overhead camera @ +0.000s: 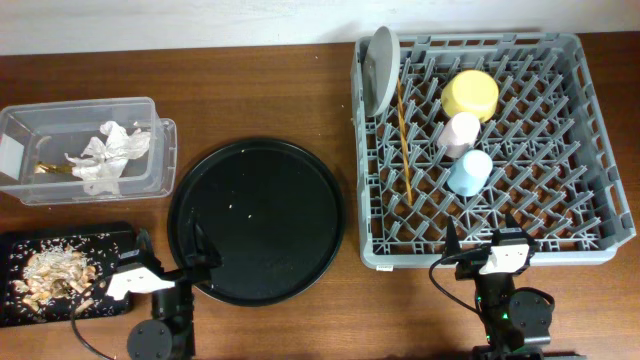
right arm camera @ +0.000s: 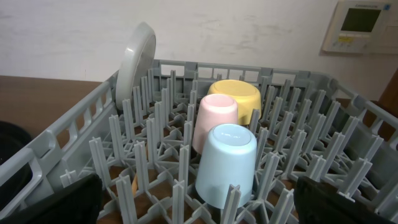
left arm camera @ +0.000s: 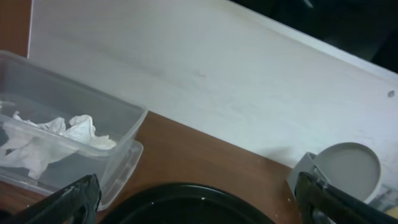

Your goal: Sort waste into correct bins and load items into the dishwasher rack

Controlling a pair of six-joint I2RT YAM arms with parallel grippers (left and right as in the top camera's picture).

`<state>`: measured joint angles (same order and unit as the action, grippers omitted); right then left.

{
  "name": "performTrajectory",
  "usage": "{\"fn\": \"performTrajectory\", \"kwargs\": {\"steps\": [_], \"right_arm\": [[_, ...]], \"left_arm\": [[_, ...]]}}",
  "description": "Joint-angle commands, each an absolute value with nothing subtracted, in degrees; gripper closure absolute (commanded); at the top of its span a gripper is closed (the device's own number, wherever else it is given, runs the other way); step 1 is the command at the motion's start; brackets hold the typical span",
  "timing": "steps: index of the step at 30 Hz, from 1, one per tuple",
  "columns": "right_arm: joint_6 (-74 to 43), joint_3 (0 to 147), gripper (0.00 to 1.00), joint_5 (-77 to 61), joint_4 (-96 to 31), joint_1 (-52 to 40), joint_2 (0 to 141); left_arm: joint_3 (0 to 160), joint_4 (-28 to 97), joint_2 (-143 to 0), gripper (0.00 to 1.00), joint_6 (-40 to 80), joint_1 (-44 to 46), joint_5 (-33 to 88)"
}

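Note:
The grey dishwasher rack (overhead camera: pixel 560 215) holds the yellow bowl (overhead camera: pixel 470 95), pink cup (overhead camera: pixel 461 132) and light-blue cup (overhead camera: pixel 470 171), all upside down, the chopsticks (overhead camera: pixel 405 140) and the grey-white plate (overhead camera: pixel 381 68) on edge at its left wall. White tissue (overhead camera: pixel 110 152) and the brown-gold wrapper (overhead camera: pixel 48 167) lie in the clear box (overhead camera: pixel 160 170). Food scraps (overhead camera: pixel 55 272) lie on the flat black tray (overhead camera: pixel 115 237). My left gripper (overhead camera: pixel 172 262) is open and empty at the near table edge. My right gripper (overhead camera: pixel 490 245) is open and empty at the rack's near wall.
The large round black tray (overhead camera: pixel 256 220) sits between the bins and the rack, with a few crumbs on it. A white wall runs along the table's far edge. The left wrist view shows the clear box (left arm camera: pixel 118 155) and the plate (left arm camera: pixel 348 171).

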<state>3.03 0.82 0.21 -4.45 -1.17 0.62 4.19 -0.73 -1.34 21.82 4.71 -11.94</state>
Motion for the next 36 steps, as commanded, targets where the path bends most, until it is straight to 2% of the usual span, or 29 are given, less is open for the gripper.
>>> {"fn": "performTrajectory", "kwargs": {"steps": [1, 5, 7, 8, 36], "right_arm": [[3.0, 0.3, 0.02, 0.7, -4.6, -1.5, 0.2], [3.0, 0.3, 0.02, 0.7, -4.6, -1.5, 0.2], [3.0, 0.3, 0.02, 0.7, -4.6, -1.5, 0.2], [3.0, 0.3, 0.02, 0.7, -4.6, -1.5, 0.2], [3.0, 0.3, 0.02, 0.7, -4.6, -1.4, 0.2]], "left_arm": [[0.4, -4.3, -0.9, 0.01, 20.9, 3.8, -10.7], [0.5, 4.0, -0.3, 0.01, 19.2, 0.0, -7.9], [0.5, 4.6, -0.3, 0.01, -0.3, -0.2, -2.1], [0.5, 4.6, -0.3, 0.01, -2.7, -0.2, -2.3], [0.5, 4.8, -0.3, 0.01, -2.9, -0.2, -1.4]]}}
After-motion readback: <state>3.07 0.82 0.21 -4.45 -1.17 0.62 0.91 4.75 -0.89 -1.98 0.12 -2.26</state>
